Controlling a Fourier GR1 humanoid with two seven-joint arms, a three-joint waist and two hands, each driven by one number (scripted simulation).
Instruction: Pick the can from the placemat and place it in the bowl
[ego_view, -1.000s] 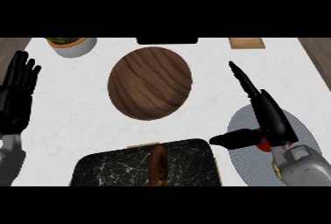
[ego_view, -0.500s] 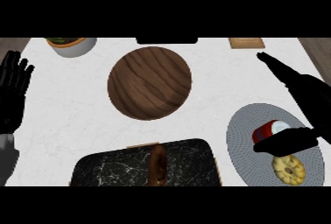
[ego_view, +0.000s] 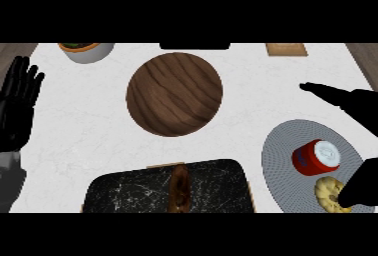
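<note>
A red can (ego_view: 317, 157) with a white lid stands upright on the round grey placemat (ego_view: 284, 150) at the right. My right hand (ego_view: 363, 106) comes in from the right edge and is open. Its fingers (ego_view: 325, 92) point left above the placemat, and its thumb (ego_view: 358, 186) is spread low beside the yellow pastry. Nothing of the hand touches the can. The brown wooden bowl (ego_view: 175, 94) stands in the middle of the counter, left of the placemat. At the left edge my left hand (ego_view: 18, 107) rests open with its fingers up.
A yellow ring-shaped pastry (ego_view: 332, 192) lies on the placemat below the can. A black marble board (ego_view: 133, 192) with a brown stick on it fills the lower middle. A small pot (ego_view: 87, 51) and a tan block (ego_view: 286, 49) sit along the far edge.
My right hand has drawn off the placemat toward the right edge and spread wide, which uncovers the can. The can stays on the placemat. The left hand has barely moved.
</note>
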